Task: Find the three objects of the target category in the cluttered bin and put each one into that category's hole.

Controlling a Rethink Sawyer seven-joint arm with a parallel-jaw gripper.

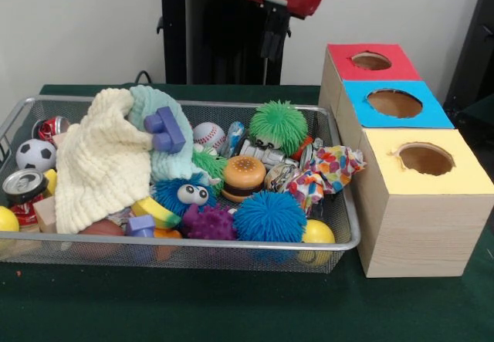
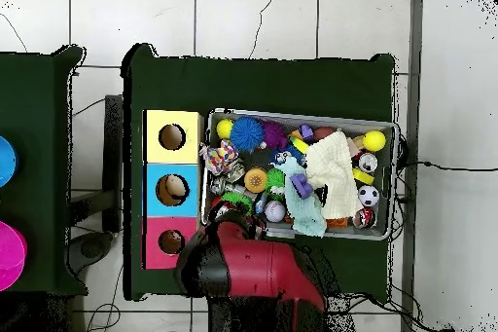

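Note:
The wire mesh bin (image 1: 193,243) sits on the green table, packed with toys; it also shows in the overhead view (image 2: 292,115). No orange toy figure shows clearly. A small orange bit (image 1: 165,235) peeks out under a purple block at the front, and I cannot tell what it is. The red-surround hole (image 1: 371,61) (image 2: 171,241) is at the far end of the pale wooden box (image 1: 409,234), nearest the robot. My gripper (image 1: 270,49) hangs raised above and behind the bin's far rim, holding nothing that I can see.
The box's blue hole (image 1: 394,103) and yellow hole (image 1: 425,158) lie beside the bin. A cream cloth (image 1: 100,164) and a teal cloth (image 1: 158,137) cover the left half. A toy burger (image 1: 244,177), spiky balls (image 1: 269,217), a soccer ball (image 1: 35,155) and cans (image 1: 23,185) fill the rest.

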